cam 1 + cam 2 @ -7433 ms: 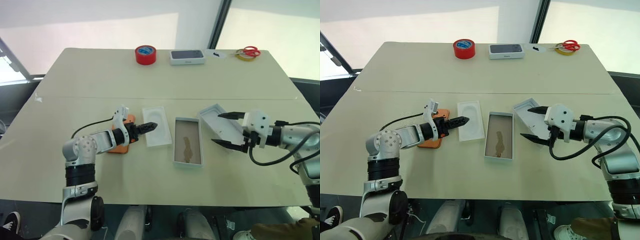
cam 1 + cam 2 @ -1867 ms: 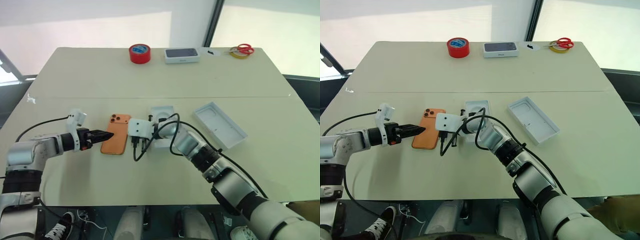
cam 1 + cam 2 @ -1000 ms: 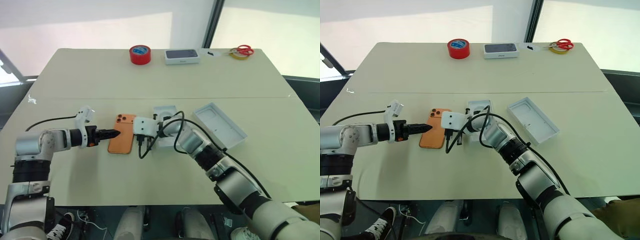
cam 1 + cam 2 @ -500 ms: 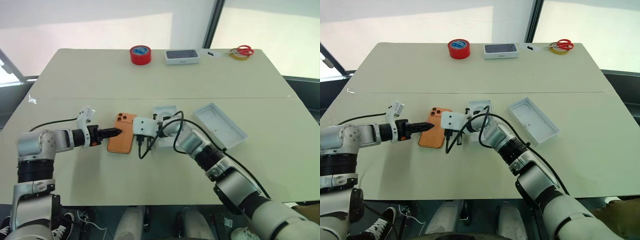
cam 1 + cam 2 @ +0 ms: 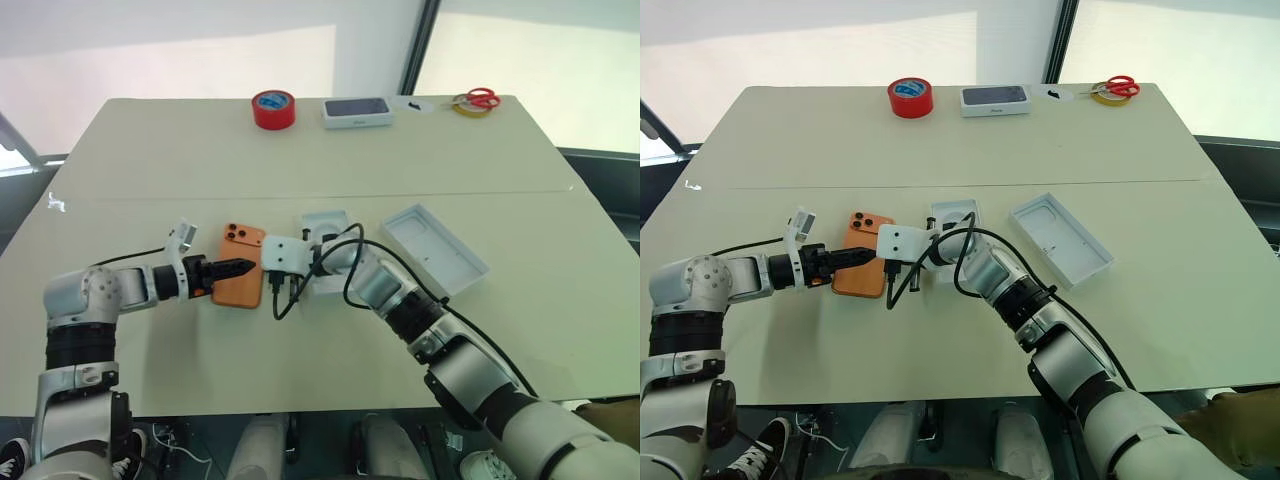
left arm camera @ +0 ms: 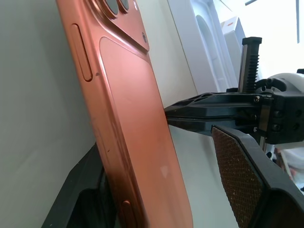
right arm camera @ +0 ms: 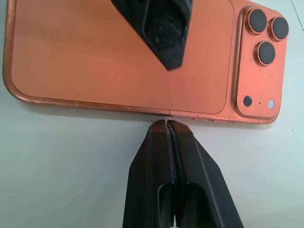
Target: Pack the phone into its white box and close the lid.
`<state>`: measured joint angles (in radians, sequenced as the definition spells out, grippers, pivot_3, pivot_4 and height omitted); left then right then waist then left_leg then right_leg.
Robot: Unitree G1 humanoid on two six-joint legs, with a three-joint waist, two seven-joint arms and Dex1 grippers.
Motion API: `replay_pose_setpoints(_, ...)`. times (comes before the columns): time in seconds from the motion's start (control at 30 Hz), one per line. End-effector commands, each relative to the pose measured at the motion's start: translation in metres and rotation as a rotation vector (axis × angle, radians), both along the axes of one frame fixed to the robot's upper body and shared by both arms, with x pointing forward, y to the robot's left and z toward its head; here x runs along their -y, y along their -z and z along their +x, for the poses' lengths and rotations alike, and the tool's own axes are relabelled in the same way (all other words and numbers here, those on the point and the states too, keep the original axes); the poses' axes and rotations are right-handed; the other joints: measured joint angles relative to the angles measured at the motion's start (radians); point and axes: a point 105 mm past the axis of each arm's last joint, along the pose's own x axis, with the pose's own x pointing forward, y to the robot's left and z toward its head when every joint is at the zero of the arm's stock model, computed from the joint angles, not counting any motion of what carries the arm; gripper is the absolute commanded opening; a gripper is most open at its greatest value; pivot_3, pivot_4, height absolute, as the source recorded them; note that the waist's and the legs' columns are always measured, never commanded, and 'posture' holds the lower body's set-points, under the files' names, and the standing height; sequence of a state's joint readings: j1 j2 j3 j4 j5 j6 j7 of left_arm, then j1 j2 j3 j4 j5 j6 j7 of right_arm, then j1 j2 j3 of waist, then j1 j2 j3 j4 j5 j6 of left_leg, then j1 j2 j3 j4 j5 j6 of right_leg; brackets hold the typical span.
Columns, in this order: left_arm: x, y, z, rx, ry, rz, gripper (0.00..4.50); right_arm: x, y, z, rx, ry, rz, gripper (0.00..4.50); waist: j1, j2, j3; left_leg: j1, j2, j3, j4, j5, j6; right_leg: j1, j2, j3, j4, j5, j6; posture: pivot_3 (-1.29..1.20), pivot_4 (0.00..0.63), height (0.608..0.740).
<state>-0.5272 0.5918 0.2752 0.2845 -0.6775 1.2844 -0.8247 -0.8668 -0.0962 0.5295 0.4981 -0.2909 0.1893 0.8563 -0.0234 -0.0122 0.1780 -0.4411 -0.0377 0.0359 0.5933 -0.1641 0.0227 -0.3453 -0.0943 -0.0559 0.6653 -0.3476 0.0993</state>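
Surface: pale beige table (image 5: pixel 300 150) with a seam running across its middle; bright windows behind the far edge.
Phone: orange phone (image 5: pixel 240 278) lies flat, back up, near the table's middle and left of centre, camera cluster at its far end.
Left gripper: left gripper (image 5: pixel 238 267) reaches in from the left, jaws part open around the phone's near-left portion. One finger (image 6: pixel 247 183) stands above the phone's back, the other (image 6: pixel 80 190) sits against its left edge. Whether it is clamped yet, I cannot tell.
Right gripper: right gripper (image 7: pixel 167 128) comes in from the right with its jaws pressed fully together, holding nothing. Its tips sit at the phone's right long edge.
White box: tray (image 5: pixel 325 250) just right of the phone, largely covered by the right arm and its cable.
Lid: lid (image 5: pixel 435 250) lies open side up, right of the tray, set at an angle, apart from it.
Far edge: red tape roll (image 5: pixel 272 108), printed phone box (image 5: pixel 357 112), red-handled scissors (image 5: pixel 474 99) with a yellow ring beside them.
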Motion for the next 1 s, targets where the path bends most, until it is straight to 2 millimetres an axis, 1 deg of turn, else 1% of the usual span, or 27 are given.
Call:
replay_pose_setpoints(0.03, -0.010, 0.003, -0.002, -0.028, -0.039, -0.021, 1.60, -0.005, -0.006, -0.002, 0.018, -0.015, 0.020, 0.00, -0.001, 0.000, 0.000, 0.000, 0.000, 0.000, 0.000, 0.000, 0.000, 0.000, 0.000, 0.000, 0.000, 0.000, 0.000, 0.00, 0.150, 0.735)
replay_pose_setpoints(0.1, -0.009, 0.004, -0.004, -0.042, -0.033, -0.034, 0.62, -0.005, -0.005, -0.002, 0.021, -0.017, 0.015, 0.00, 0.000, -0.001, 0.000, -0.001, 0.000, 0.000, 0.000, 0.000, 0.000, -0.001, 0.000, 0.000, 0.000, 0.000, 0.000, 0.00, 0.150, 0.735)
replay_pose_setpoints(0.2, -0.008, 0.004, -0.008, -0.052, -0.015, -0.050, 0.62, -0.004, -0.004, -0.002, 0.023, -0.019, 0.012, 0.00, -0.002, -0.001, 0.000, -0.001, 0.000, 0.000, 0.000, 0.000, 0.000, -0.001, 0.000, 0.000, 0.000, 0.000, 0.000, 0.00, 0.150, 0.735)
replay_pose_setpoints(0.33, -0.010, 0.009, -0.009, -0.078, -0.036, -0.060, 0.62, -0.004, -0.004, -0.002, 0.029, -0.020, 0.014, 0.00, -0.005, -0.001, 0.000, -0.001, 0.000, 0.000, -0.001, 0.000, 0.000, -0.002, 0.000, 0.001, 0.000, 0.000, 0.000, 0.00, 0.150, 0.735)
replay_pose_setpoints(0.4, -0.010, 0.009, -0.008, -0.083, -0.038, -0.071, 0.13, -0.004, -0.005, -0.002, 0.033, -0.021, 0.016, 0.00, -0.006, -0.001, 0.000, -0.001, 0.000, 0.000, -0.001, 0.000, 0.000, -0.002, 0.000, 0.001, 0.000, 0.000, 0.000, 0.00, 0.150, 0.735)
replay_pose_setpoints(0.43, -0.010, 0.009, -0.008, -0.090, -0.043, -0.085, 0.01, -0.004, -0.006, -0.002, 0.035, -0.023, 0.020, 0.00, -0.007, -0.001, 0.000, -0.001, 0.000, 0.000, -0.001, 0.000, 0.000, -0.001, 0.000, 0.001, 0.000, 0.000, 0.000, 0.00, 0.150, 0.735)
replay_pose_setpoints(0.47, -0.009, 0.008, -0.009, -0.095, -0.046, -0.105, 0.01, -0.005, -0.008, -0.002, 0.034, -0.025, 0.032, 0.00, -0.010, -0.001, 0.000, -0.001, 0.000, 0.000, -0.001, 0.000, 0.000, -0.001, 0.000, 0.000, 0.000, 0.000, 0.000, 0.00, 0.150, 0.735)
replay_pose_setpoints(0.57, -0.011, 0.004, -0.006, -0.059, -0.061, -0.133, 0.01, -0.006, -0.022, -0.002, 0.031, -0.028, 0.104, 0.00, -0.013, -0.001, 0.000, -0.001, 0.000, 0.000, -0.001, 0.000, 0.000, -0.002, 0.000, 0.000, 0.000, 0.000, 0.000, 0.00, 0.150, 0.735)
replay_pose_setpoints(0.63, -0.012, 0.001, -0.005, -0.059, -0.074, -0.163, 0.01, -0.007, -0.037, -0.004, -0.007, -0.037, 0.202, 0.00, -0.013, -0.001, 0.000, -0.001, 0.000, 0.000, -0.001, 0.000, 0.000, -0.001, 0.000, 0.000, 0.000, 0.000, 0.000, 0.00, 0.150, 0.735)
replay_pose_setpoints(0.7, -0.012, -0.004, -0.004, -0.037, -0.084, -0.194, 0.01, -0.002, -0.055, -0.009, -0.095, -0.063, 0.316, 0.00, -0.013, -0.002, 0.001, -0.001, 0.000, 0.000, -0.001, 0.000, 0.000, -0.002, 0.000, 0.000, 0.000, 0.000, 0.000, 0.00, 0.150, 0.735)
replay_pose_setpoints(0.77, -0.012, -0.005, -0.003, -0.021, -0.101, -0.194, 0.00, 0.010, -0.064, -0.015, -0.147, -0.112, 0.372, 0.55, -0.012, -0.002, 0.001, -0.001, 0.000, 0.000, -0.001, 0.000, 0.000, -0.001, 0.000, 0.000, 0.000, 0.000, 0.000, 0.00, 0.150, 0.735)
replay_pose_setpoints(0.83, -0.011, -0.004, -0.003, -0.001, -0.110, -0.182, 0.00, 0.025, -0.067, -0.020, -0.139, -0.137, 0.375, 1.40, -0.012, -0.002, 0.001, -0.001, 0.000, 0.000, -0.001, 0.000, 0.000, -0.001, 0.000, 0.000, 0.000, 0.000, 0.000, 0.00, 0.150, 0.735)
replay_pose_setpoints(0.9, -0.009, -0.005, -0.003, 0.021, -0.120, -0.193, 0.00, 0.044, -0.064, -0.031, -0.152, -0.180, 0.343, 2.35, -0.005, -0.002, 0.001, -0.001, 0.000, 0.000, -0.001, 0.000, 0.000, -0.001, -0.001, 0.000, -0.001, 0.000, 0.000, 0.00, 0.150, 0.735)
replay_pose_setpoints(0.93, -0.009, -0.007, -0.002, 0.031, -0.126, -0.202, 0.00, 0.055, -0.059, -0.039, -0.148, -0.212, 0.295, 2.73, -0.002, -0.002, 0.001, -0.001, 0.000, 0.000, 0.000, 0.000, 0.001, -0.001, -0.001, 0.000, -0.001, 0.000, 0.000, 0.00, 0.150, 0.735)
replay_pose_setpoints(1.0, -0.007, -0.011, -0.001, 0.065, -0.131, -0.203, 0.00, 0.076, -0.043, -0.051, -0.123, -0.253, 0.173, 2.73, 0.006, -0.003, 0.001, -0.002, 0.000, 0.000, 0.000, -0.001, 0.001, -0.001, -0.002, 0.000, -0.001, 0.000, 0.000, 0.00, 0.150, 0.735)
